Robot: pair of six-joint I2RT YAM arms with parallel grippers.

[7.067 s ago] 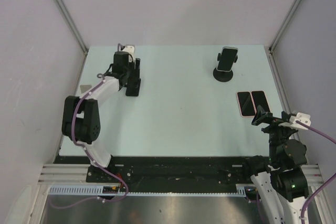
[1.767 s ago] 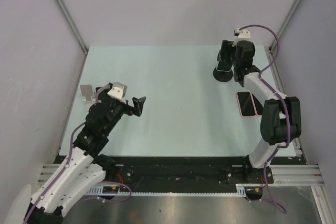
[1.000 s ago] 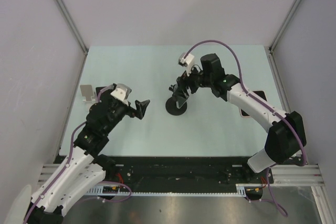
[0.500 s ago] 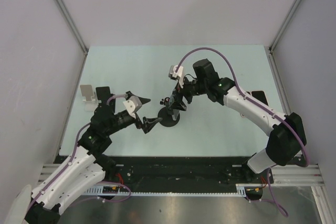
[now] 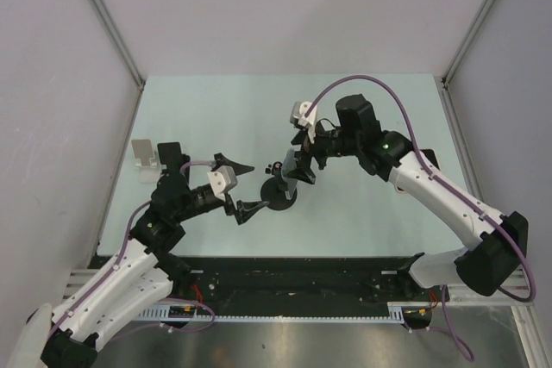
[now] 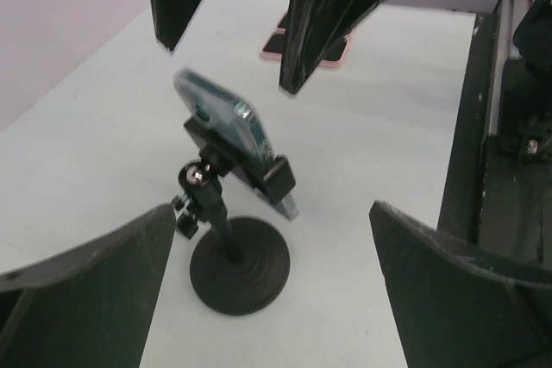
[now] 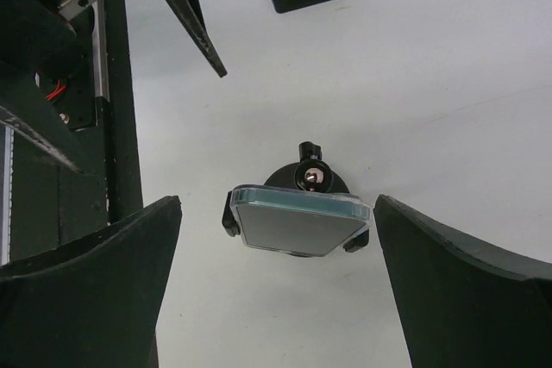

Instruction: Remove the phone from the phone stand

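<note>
The black phone stand [image 5: 278, 198] stands mid-table on its round base [image 6: 240, 266]. Its clamp holds the phone [image 6: 221, 116], a dark phone in a clear case [image 7: 297, 223], tilted back on the ball joint. My left gripper [image 5: 244, 185] is open just left of the stand, and its fingers [image 6: 82, 290] point toward the stand without touching it. My right gripper [image 5: 299, 164] hovers over the phone, open, with its fingers [image 7: 470, 290] wide of the phone's two long sides and clear of it.
A white stand [image 5: 144, 152] and a black stand [image 5: 169, 155] sit at the table's left. Two phones [image 5: 424, 159] lie flat at the right, partly under my right arm. The black base rail [image 6: 517, 109] runs along the near edge.
The right gripper slid the stand with the phone toward the near left, then opened and let go. The left gripper moved in beside the stand.
</note>
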